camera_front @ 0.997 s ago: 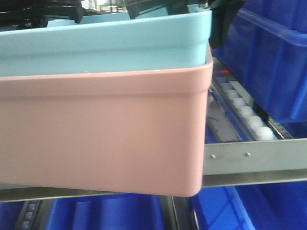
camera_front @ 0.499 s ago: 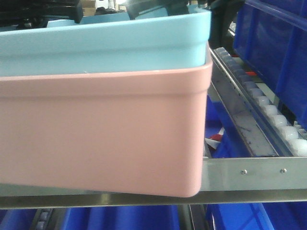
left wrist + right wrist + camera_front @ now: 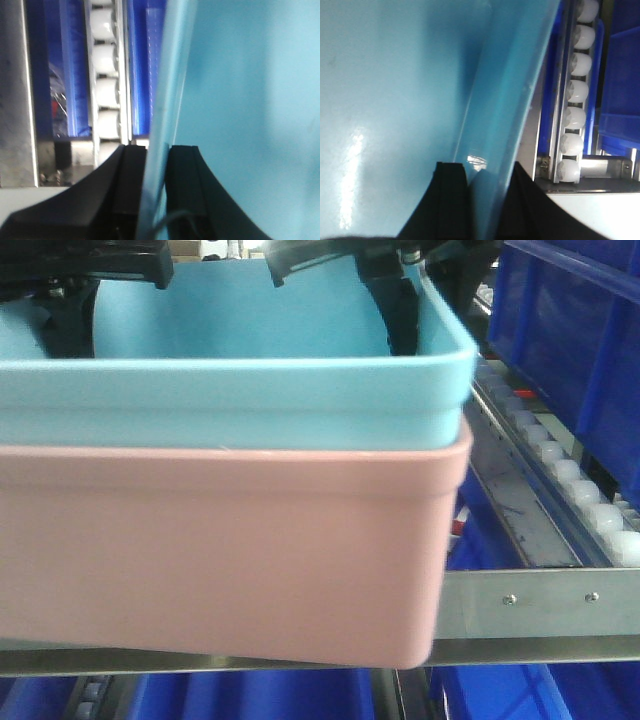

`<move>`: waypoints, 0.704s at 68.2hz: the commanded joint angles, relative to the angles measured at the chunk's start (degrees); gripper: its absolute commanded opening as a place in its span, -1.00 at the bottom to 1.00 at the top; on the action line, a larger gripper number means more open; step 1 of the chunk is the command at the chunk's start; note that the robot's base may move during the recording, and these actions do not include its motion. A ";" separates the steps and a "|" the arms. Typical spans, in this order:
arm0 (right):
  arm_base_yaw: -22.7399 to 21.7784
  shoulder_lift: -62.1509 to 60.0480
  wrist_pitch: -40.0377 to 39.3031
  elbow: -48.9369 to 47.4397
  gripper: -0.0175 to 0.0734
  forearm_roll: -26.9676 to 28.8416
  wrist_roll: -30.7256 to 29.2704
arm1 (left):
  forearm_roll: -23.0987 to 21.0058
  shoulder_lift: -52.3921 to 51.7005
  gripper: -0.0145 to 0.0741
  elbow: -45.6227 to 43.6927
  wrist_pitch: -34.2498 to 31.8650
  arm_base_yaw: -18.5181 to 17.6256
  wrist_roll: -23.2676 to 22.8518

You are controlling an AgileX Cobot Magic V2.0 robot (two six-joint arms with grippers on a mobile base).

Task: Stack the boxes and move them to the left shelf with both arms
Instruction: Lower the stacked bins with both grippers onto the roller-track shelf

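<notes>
1. The teal bin (image 3: pixel 230 400) is sitting nested inside the pink bin (image 3: pixel 220 550), its rim showing above the pink rim.
2. The left gripper (image 3: pixel 156 200) is clamping the teal bin's wall, one black finger on each side.
3. The right gripper (image 3: pixel 482 205) is pinching the opposite teal wall in the same way.
4. The stack is filling the front view, its lower edge overlapping the shelf's steel front rail (image 3: pixel 540 605).
5. White rollers (image 3: pixel 560 475) are running back beside the stack, with dark blue bins (image 3: pixel 580 340) lying to the right.
</notes>
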 commanded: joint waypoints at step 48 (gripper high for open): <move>1.18 -2.61 -10.33 -2.80 -0.50 1.80 -0.29 | -4.90 -2.65 -0.70 -3.09 -9.23 -1.89 -1.22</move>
